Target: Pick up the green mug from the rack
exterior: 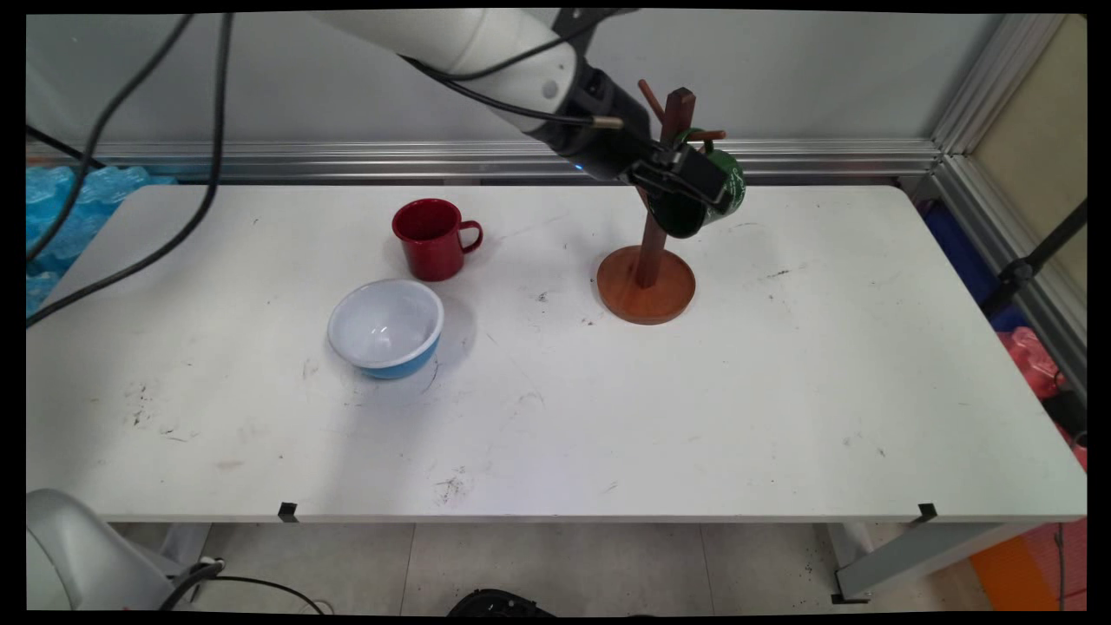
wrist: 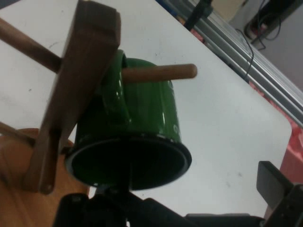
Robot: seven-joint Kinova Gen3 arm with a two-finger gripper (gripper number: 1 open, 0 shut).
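Hand point(exterior: 694, 187) sits at the green mug point(exterior: 707, 204) on the wooden mug tree point(exterior: 647, 282) — one finger at the rim, the other out to the side, apart; whether it grips, I cannot tell. Glossy green with a dark rim, the mug hangs by its handle on a peg point(wrist: 158, 72), mouth tilted down. Left on the surface point(exterior: 608, 417) stand a red mug point(exterior: 431, 239) and a blue bowl point(exterior: 386, 328) — white inside, nothing in either.
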